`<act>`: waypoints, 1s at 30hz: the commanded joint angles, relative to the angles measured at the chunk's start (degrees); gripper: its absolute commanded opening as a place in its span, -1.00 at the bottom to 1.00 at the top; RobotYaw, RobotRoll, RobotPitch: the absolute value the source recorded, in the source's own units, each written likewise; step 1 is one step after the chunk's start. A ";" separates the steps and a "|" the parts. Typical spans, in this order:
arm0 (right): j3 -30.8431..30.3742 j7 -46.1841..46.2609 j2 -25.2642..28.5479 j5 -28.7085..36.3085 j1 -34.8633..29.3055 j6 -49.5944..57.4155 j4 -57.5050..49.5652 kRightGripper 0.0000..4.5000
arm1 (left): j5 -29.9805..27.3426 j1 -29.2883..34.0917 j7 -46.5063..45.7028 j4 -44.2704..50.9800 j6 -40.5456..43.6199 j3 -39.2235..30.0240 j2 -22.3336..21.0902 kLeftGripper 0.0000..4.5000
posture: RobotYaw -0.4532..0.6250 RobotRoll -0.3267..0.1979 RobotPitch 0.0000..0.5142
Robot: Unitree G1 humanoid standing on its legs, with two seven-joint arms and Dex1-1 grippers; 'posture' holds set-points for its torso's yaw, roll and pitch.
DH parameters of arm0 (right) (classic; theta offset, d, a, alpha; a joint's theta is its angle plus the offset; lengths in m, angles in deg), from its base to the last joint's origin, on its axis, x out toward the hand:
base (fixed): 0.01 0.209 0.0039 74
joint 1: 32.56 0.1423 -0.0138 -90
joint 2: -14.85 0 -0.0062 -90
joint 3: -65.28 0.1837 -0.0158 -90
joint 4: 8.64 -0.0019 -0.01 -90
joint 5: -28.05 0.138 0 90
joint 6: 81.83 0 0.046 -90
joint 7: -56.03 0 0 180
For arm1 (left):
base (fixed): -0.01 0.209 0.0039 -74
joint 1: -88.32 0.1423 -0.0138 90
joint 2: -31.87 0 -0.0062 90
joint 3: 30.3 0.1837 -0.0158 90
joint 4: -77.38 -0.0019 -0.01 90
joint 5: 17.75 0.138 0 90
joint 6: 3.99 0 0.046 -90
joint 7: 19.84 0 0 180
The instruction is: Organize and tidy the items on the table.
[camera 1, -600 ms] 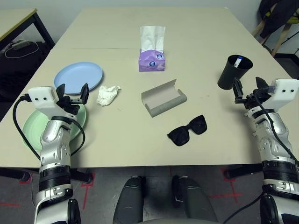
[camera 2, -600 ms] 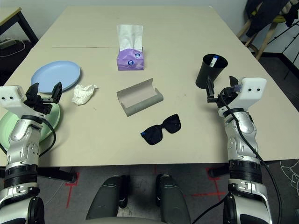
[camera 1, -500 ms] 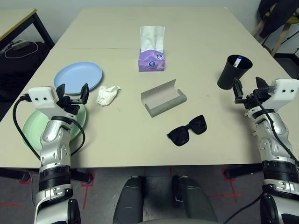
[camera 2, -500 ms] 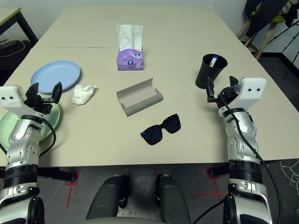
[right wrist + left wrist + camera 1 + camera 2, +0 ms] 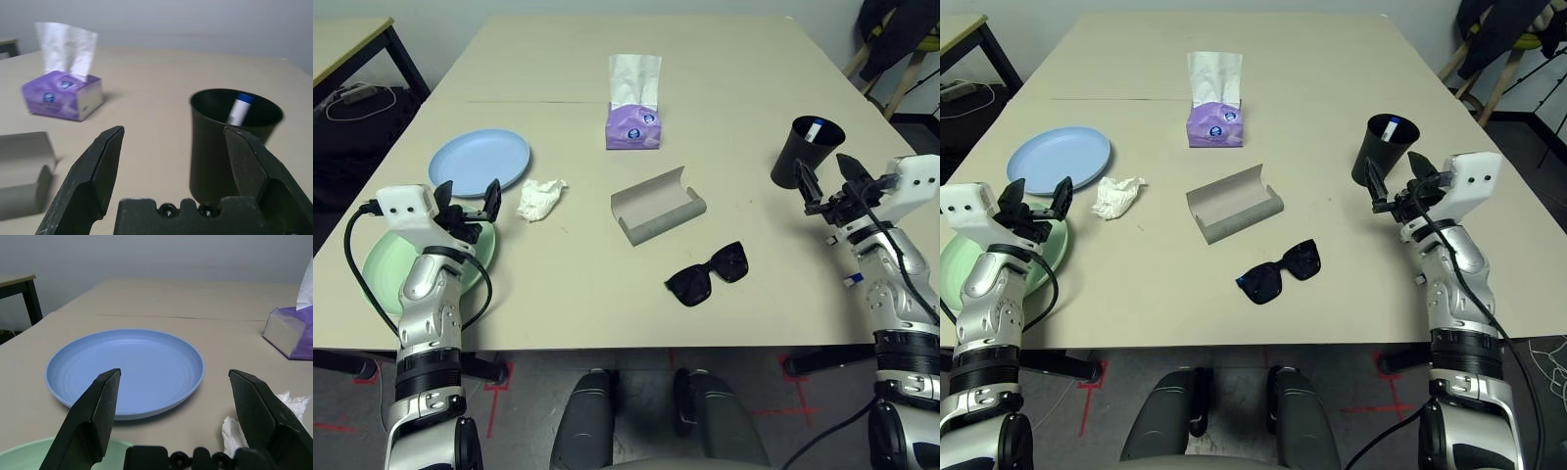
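Observation:
A pale blue plate [image 5: 480,160] lies at the left of the table [image 5: 558,284], with a pale green plate [image 5: 382,269] nearer the front edge. My left gripper [image 5: 468,197] hovers open over the green plate's far rim, facing the blue plate [image 5: 124,369]. A crumpled tissue [image 5: 540,198] sits just right of it. The grey glasses case [image 5: 658,204] lies open at the centre, the black sunglasses [image 5: 707,275] in front of it. My right gripper [image 5: 824,181] is open just before the black cup [image 5: 806,152], which holds the white marker [image 5: 237,108].
A purple tissue box [image 5: 632,122] stands behind the case. A smaller desk with black legs [image 5: 342,39] is at the far left, beyond the table. Chair legs [image 5: 891,69] show past the table's far right corner.
My right gripper has lifted and turned slightly by the cup. The left arm has barely moved, and the objects have not moved.

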 commanded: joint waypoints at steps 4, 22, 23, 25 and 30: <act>-8.47 -18.93 4.44 3.62 -0.42 5.19 -4.41 0.98 | 0.18 0.52 1.09 -0.11 -0.05 1.22 -0.22 1.00 | -0.04 0.25 -0.59; -16.17 -38.30 7.43 1.50 4.30 3.15 -1.65 0.98 | 2.50 2.60 4.22 3.34 8.64 4.66 -5.99 1.00 | 0.03 0.25 -0.59; -16.12 -37.98 6.82 1.72 4.46 3.35 -1.71 0.98 | 3.00 2.84 4.72 4.05 10.87 4.98 -7.99 1.00 | 0.04 0.25 -0.59; -16.20 -37.69 6.05 1.78 4.49 3.56 -2.10 0.98 | 2.79 2.71 4.68 5.70 17.08 4.72 -11.44 1.00 | 0.05 0.25 -0.58; -16.62 -37.60 5.05 1.35 3.76 3.50 -3.03 0.98 | -0.02 0.33 4.16 9.88 28.42 2.34 -16.24 1.00 | 0.06 0.25 -0.57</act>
